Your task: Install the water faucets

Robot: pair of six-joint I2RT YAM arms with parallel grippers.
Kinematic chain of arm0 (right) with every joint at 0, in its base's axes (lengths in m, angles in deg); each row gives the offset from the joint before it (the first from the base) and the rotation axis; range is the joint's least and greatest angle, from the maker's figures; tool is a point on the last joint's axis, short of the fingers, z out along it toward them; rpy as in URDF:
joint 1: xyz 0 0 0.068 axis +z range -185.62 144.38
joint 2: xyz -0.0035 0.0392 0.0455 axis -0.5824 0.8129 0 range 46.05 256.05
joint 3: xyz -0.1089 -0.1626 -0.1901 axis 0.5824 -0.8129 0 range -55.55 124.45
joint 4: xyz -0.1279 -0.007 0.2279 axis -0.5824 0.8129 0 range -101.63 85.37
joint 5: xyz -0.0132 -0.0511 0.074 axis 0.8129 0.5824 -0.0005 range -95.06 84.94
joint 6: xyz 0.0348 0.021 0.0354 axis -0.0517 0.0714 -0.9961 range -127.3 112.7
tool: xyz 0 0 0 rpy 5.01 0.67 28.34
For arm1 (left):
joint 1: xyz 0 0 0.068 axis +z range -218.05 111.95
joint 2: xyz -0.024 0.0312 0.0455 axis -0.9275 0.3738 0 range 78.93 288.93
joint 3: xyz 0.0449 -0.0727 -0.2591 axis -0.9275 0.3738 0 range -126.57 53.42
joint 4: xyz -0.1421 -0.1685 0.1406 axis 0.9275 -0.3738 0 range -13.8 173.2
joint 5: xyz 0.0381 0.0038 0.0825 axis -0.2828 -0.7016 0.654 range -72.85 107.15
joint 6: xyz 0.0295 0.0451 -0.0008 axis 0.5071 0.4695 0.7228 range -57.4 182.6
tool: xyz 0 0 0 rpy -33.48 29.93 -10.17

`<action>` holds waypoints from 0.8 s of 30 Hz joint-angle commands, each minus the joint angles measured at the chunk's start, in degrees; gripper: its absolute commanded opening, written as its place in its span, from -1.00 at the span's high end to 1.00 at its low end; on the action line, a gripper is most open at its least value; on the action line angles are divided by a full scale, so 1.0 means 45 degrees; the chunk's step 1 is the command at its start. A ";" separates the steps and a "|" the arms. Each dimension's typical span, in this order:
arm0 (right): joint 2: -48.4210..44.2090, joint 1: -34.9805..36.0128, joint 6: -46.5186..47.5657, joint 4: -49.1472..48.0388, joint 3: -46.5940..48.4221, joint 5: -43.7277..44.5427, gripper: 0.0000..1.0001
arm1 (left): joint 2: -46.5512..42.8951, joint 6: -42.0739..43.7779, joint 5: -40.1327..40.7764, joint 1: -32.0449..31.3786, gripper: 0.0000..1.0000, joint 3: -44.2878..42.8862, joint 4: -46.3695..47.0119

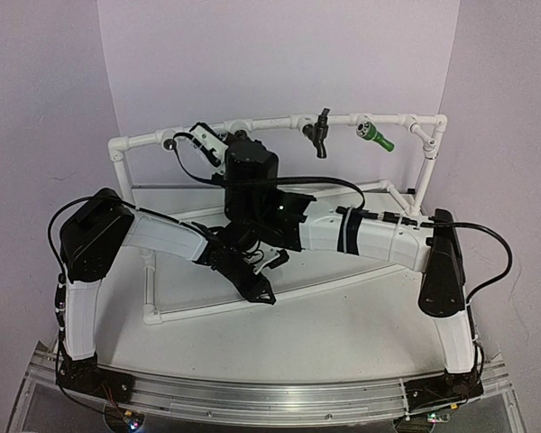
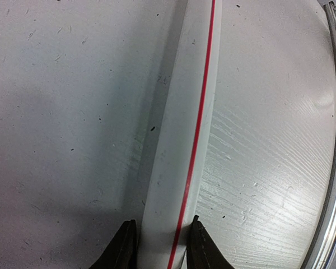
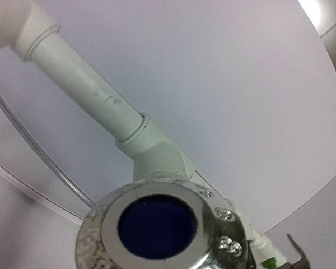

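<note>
left claw is clenched on the striped pipe, a white length with a thin red line down it. there's one finger on each side and both touch it. from the top camera that's the low front run of the pipe frame, which lies on the white tabletop, and the left claw is down on it with the arm bent in from the left.

right arm reaches across and up to the left part of the top rail, and the right claw is right at the rail. honestly can't tell if it's clenched or released: the top view is too small and the wrist cam doesn't show its fingers at all.

that wrist cam is filled by the third faucet, a shiny silvery round mouth with dark blue inside. it sits right up against a white tee socket. can't see its body colour, or whether it's actually seated in the socket.

the other two are on the top rail, to the right of the claw. the black faucet hangs down near the middle, and the green faucet is just beside it, angled down to the right.
</note>
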 commanded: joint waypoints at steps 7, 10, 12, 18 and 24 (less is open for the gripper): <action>-0.2041 -0.0792 -1.7154 -0.1183 -0.2700 -0.2882 1.00 | 0.1882 -0.1411 0.1730 -0.0070 1.00 0.0809 -0.1450; -0.2491 -0.1298 -2.1210 -0.1285 -0.3660 -0.4598 1.00 | 0.1952 -0.1395 0.1855 -0.0065 0.99 0.0839 -0.1433; -0.2412 -0.1399 -2.2384 -0.1493 -0.3653 -0.5393 1.00 | 0.2088 -0.1395 0.1914 -0.0061 1.00 0.0795 -0.1467; -0.2479 -0.1427 -2.3335 -0.1785 -0.3709 -0.6725 0.95 | 0.1789 -0.1399 0.1921 -0.0050 1.00 0.0880 -0.1462; -0.3235 -0.1418 -2.1076 -0.1718 -0.4706 -0.8000 0.47 | 0.1965 -0.1387 0.1965 -0.0045 1.00 0.0821 -0.1526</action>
